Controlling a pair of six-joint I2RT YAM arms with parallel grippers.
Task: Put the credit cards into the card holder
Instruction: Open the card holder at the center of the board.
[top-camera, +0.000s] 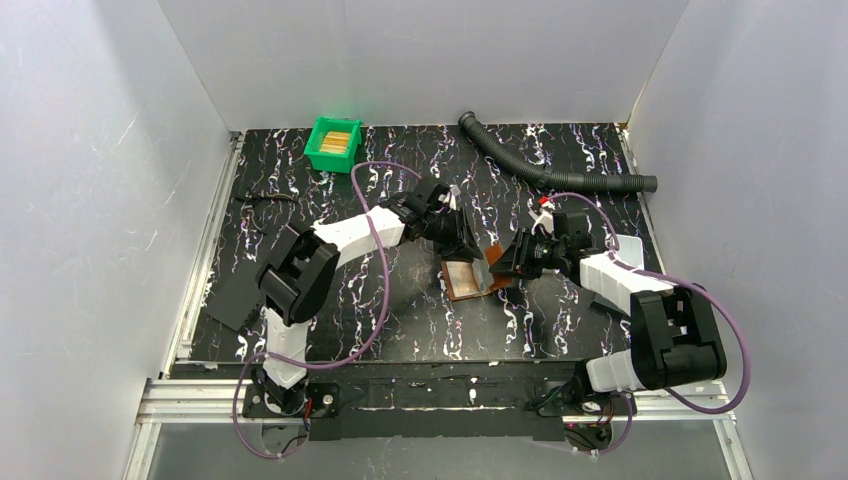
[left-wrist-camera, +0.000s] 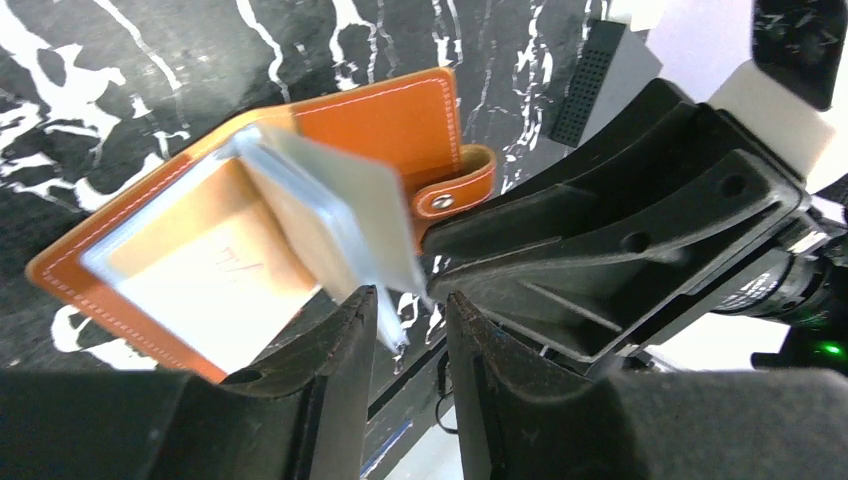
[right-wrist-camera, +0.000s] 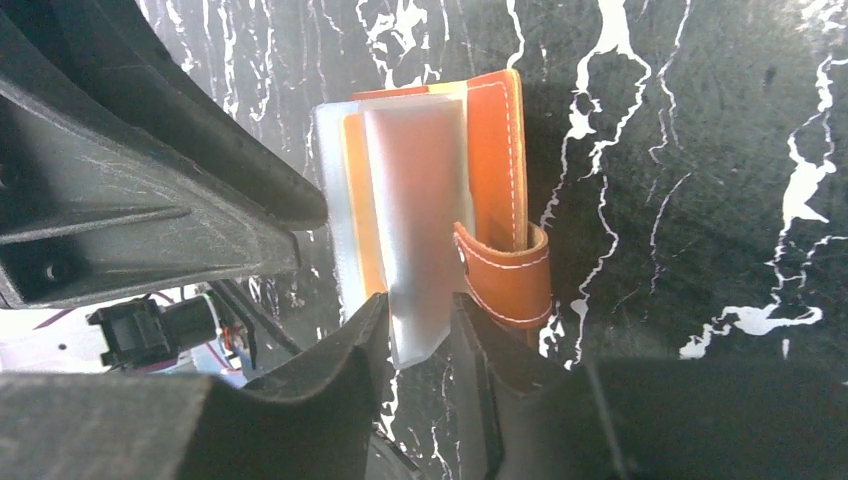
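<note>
The brown leather card holder (top-camera: 465, 278) lies open at the table's middle, its clear inner sleeves fanned up. Both grippers meet over it. My left gripper (top-camera: 468, 240) reaches in from the far left; in the left wrist view (left-wrist-camera: 410, 300) its jaws stand a little apart, and one sleeve's edge (left-wrist-camera: 385, 320) touches only one finger. My right gripper (top-camera: 505, 258) comes from the right; in the right wrist view (right-wrist-camera: 418, 305) a sleeve's corner (right-wrist-camera: 420, 250) sits between its fingers beside the snap tab (right-wrist-camera: 505, 275). Yellowish-tan credit cards (top-camera: 337, 140) lie in the green bin.
The green bin (top-camera: 318, 150) stands at the far left of the mat. A black corrugated hose (top-camera: 540, 170) runs across the far right. A flat black sheet (top-camera: 235, 300) lies at the left edge. A pale plate (top-camera: 628, 248) sits beside the right arm.
</note>
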